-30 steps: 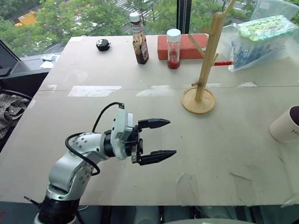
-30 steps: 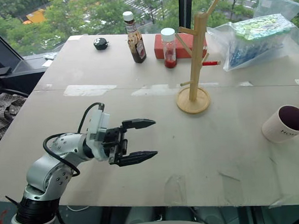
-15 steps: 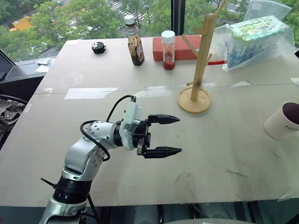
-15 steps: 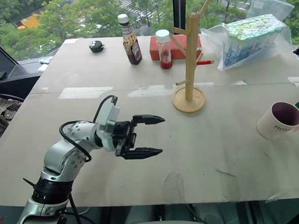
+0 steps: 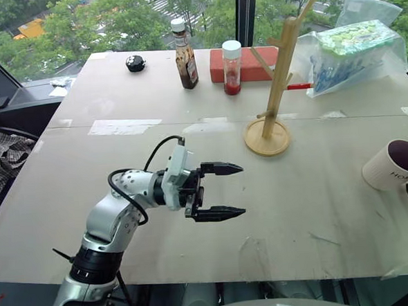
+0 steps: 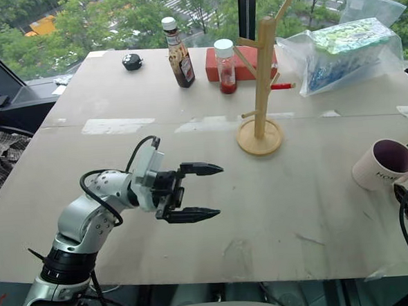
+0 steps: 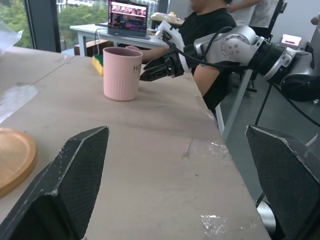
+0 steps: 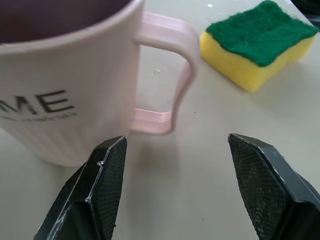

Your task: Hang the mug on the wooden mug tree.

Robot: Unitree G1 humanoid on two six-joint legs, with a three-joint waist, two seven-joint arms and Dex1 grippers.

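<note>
The pale pink mug [image 5: 393, 166] stands upright near the table's right edge, dark inside, with dark lettering on its side. My right gripper [image 8: 176, 139] is open just short of it, and the mug's handle [image 8: 170, 75] faces the gap between its fingers. The same gripper [image 7: 150, 71] shows close beside the mug [image 7: 122, 72] from across the table. The wooden mug tree [image 5: 279, 79] stands on its round base [image 5: 267, 139] past the table's middle. My left gripper [image 5: 242, 189] hovers open and level over the table's front left, pointing right, with nothing in it.
A yellow-green sponge [image 8: 257, 42] lies just beyond the mug. At the back stand a sauce bottle [image 5: 185, 53], a red-filled jar [image 5: 232, 68], a red box [image 5: 247, 61], a plastic bag [image 5: 357, 50] and a small black object [image 5: 135, 63]. A person [image 7: 205, 30] sits beyond the right edge.
My right arm has come in at the lower right toward the mug. The left gripper has stayed about where it was, still open. The head camera shifted slightly.
</note>
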